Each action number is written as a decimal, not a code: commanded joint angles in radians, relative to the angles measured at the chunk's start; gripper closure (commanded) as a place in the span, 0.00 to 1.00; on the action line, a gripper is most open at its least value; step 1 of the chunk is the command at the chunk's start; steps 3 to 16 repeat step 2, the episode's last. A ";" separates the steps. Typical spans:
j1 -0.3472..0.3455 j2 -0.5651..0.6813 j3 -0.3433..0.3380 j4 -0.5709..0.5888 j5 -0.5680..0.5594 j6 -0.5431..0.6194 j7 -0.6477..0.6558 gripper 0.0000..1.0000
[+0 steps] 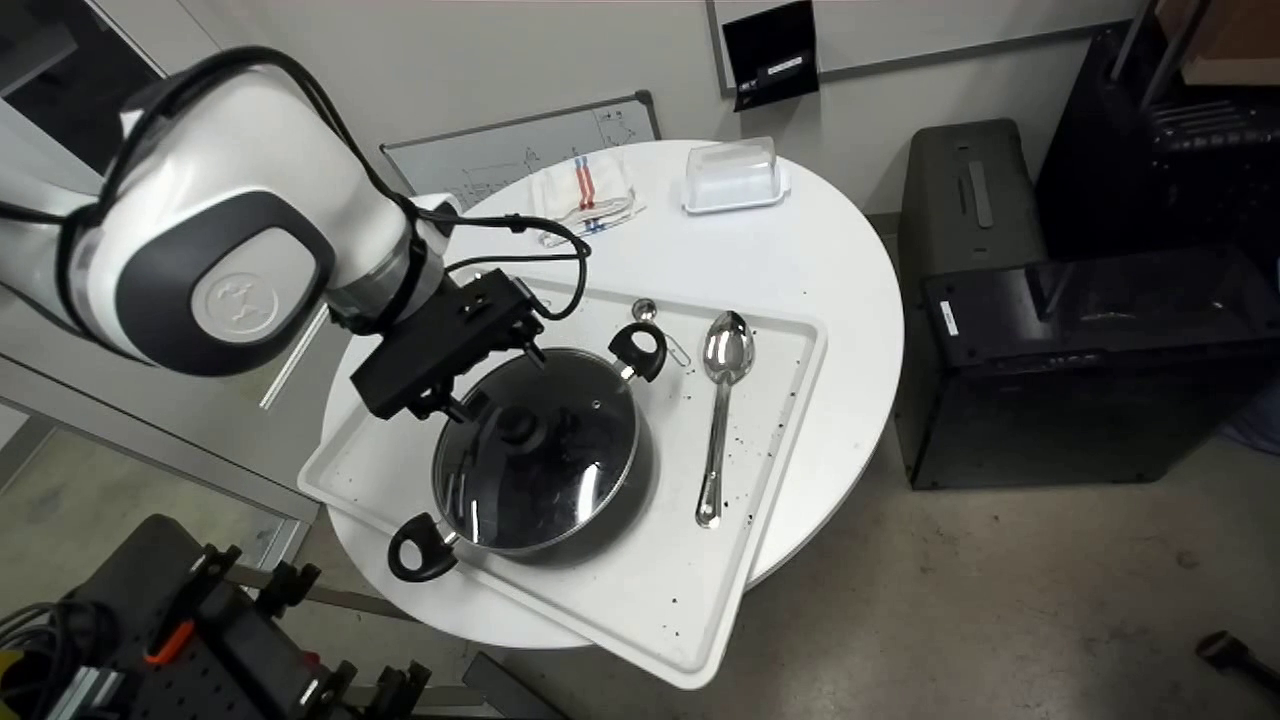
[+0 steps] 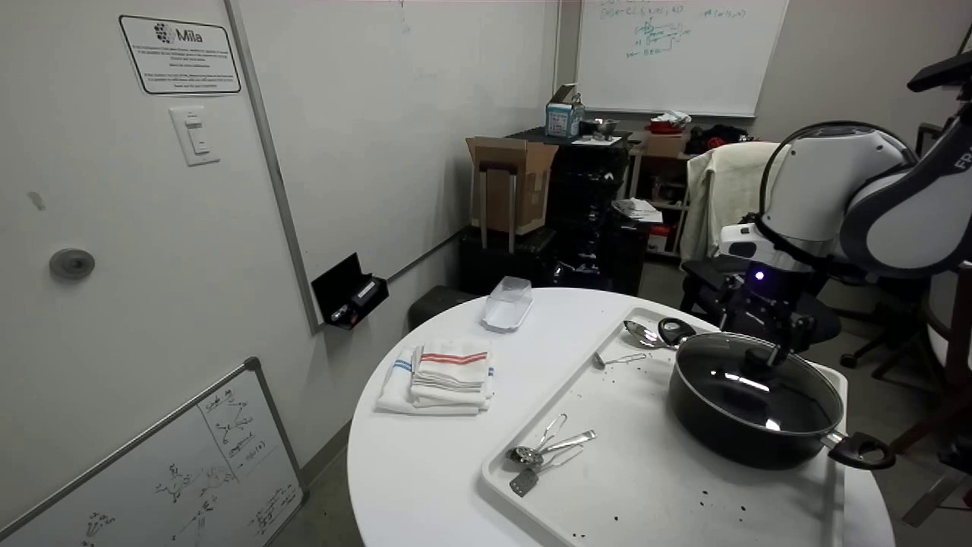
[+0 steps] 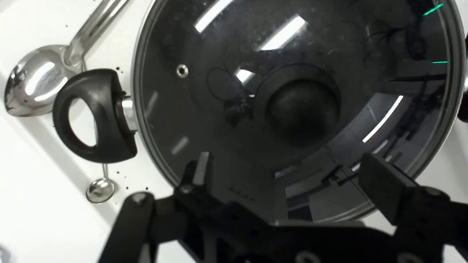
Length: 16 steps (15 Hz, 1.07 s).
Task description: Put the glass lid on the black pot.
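The lid (image 1: 540, 470) lies on the pot (image 2: 717, 433), with no gap that I can make out between them; the pot stands in the tray (image 2: 607, 456) on the desk (image 1: 825, 250). In the wrist view the jaws are wide apart with nothing between them, over the near part of the lid, and the knob (image 3: 303, 113) sits just beyond, ungripped. Whether they touch the lid I cannot tell. The placing looks done, so the step in hand is probably a clean exit. Best to rise straight up, jaws wide, so neither drags on the knob or tilts the lid. Swing sideways only once above the knob, clear of the 2 handles (image 3: 109, 113) and the spoon (image 1: 717, 435) near 1 of them. If the lid sits cocked, press the knob lightly.
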 commanded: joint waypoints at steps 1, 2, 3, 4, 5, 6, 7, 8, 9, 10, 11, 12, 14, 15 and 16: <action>-0.027 -0.075 0.047 -0.032 0.035 -0.043 -0.025 0.00; -0.026 -0.086 0.053 -0.034 0.042 -0.054 -0.024 0.00; -0.026 -0.086 0.053 -0.034 0.042 -0.054 -0.024 0.00; -0.026 -0.086 0.053 -0.034 0.042 -0.054 -0.024 0.00; -0.026 -0.086 0.053 -0.034 0.042 -0.054 -0.024 0.00; -0.026 -0.086 0.053 -0.034 0.042 -0.054 -0.024 0.00; -0.026 -0.086 0.053 -0.034 0.042 -0.054 -0.024 0.00; -0.026 -0.086 0.053 -0.034 0.042 -0.054 -0.024 0.00; -0.026 -0.086 0.053 -0.034 0.042 -0.054 -0.024 0.00; -0.026 -0.086 0.053 -0.034 0.042 -0.054 -0.024 0.00; -0.026 -0.086 0.053 -0.034 0.042 -0.054 -0.024 0.00; -0.026 -0.086 0.053 -0.034 0.042 -0.054 -0.024 0.00; -0.026 -0.086 0.053 -0.034 0.042 -0.054 -0.024 0.00; -0.026 -0.086 0.053 -0.034 0.042 -0.054 -0.024 0.00; -0.026 -0.086 0.053 -0.034 0.042 -0.054 -0.024 0.00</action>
